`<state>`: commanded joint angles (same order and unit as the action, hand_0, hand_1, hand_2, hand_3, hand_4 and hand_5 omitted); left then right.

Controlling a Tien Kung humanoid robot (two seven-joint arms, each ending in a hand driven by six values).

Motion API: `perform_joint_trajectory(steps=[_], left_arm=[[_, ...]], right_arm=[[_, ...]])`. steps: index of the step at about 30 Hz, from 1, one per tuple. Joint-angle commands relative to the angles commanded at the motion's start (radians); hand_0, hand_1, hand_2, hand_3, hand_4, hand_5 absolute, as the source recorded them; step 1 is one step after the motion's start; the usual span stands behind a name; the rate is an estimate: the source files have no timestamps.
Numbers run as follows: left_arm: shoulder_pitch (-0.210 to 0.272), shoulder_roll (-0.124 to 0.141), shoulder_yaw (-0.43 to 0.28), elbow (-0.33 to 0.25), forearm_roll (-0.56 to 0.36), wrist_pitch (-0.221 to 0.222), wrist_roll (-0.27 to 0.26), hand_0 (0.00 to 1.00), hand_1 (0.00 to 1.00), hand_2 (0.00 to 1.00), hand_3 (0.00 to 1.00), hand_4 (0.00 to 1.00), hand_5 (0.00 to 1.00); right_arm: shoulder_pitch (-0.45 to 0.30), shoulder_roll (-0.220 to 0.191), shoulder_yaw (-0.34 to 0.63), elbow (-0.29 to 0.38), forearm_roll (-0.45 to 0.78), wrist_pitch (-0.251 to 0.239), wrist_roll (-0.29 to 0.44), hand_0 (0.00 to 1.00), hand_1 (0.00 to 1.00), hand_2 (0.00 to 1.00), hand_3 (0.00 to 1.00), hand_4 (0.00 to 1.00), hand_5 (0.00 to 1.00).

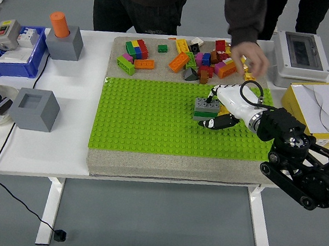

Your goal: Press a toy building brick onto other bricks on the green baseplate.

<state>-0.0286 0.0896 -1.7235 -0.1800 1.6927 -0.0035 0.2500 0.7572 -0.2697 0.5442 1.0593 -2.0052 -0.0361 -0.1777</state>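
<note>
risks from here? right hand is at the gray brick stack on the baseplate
1. The person's hand hovers over the loose brick pile, just behind the right hand; a collision seems possible if either moves.
2. The right hand meets the gray brick stack from the side, so an off-centre push might tip it.
3. The green baseplate lies on a mat and could slide.

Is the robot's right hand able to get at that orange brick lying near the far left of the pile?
Probably not easily: the right hand sits at the gray brick stack, and the orange brick lies well beyond, though nothing blocks it.
</note>
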Motion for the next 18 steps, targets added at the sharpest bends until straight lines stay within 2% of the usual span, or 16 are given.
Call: perform_joint_trajectory(steps=[18], left_arm=[[-0.005, 0.002, -0.004, 0.000, 0.003, 0.000, -0.001, 0.787, 0.801, 0.776, 0.435, 0.998, 0.854]], right_arm=[[0.006, 0.016, -0.018, -0.028, 0.019, 0.002, 0.002, 0.817, 0.840, 0.887, 0.644, 0.878, 0.598]])
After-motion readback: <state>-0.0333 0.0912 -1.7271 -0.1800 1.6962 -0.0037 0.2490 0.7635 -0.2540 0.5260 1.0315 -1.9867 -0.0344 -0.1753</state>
